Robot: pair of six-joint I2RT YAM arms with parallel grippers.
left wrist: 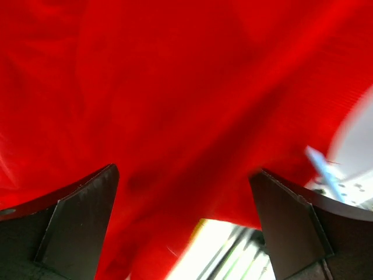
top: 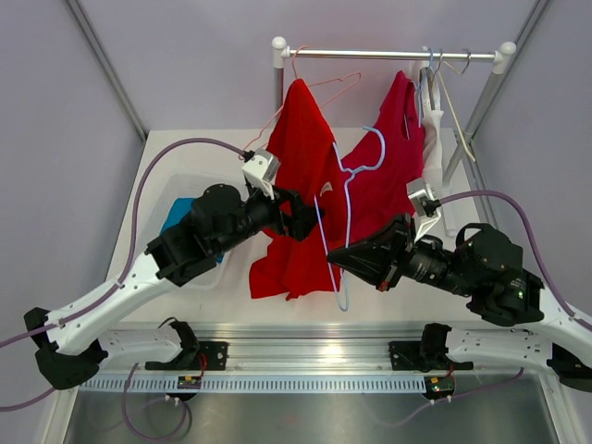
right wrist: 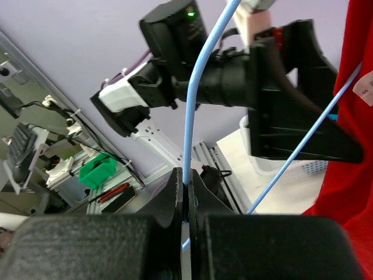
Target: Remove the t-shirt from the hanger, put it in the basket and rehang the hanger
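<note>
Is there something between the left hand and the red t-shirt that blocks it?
Nothing visible does. The open left hand faces the red t-shirt directly, cloth filling its view. The light blue hanger sits beside it, pinched by the right hand.

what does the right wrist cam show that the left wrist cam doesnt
Only the right wrist view: the right tool shut on the light blue hanger wire, with the left arm facing it and a white basket beyond.
Only the left wrist view: the left tool open, fingers spread wide, the red t-shirt filling the frame close up.
Both: the t-shirt, though the right wrist view catches only a strip at its right edge.
</note>
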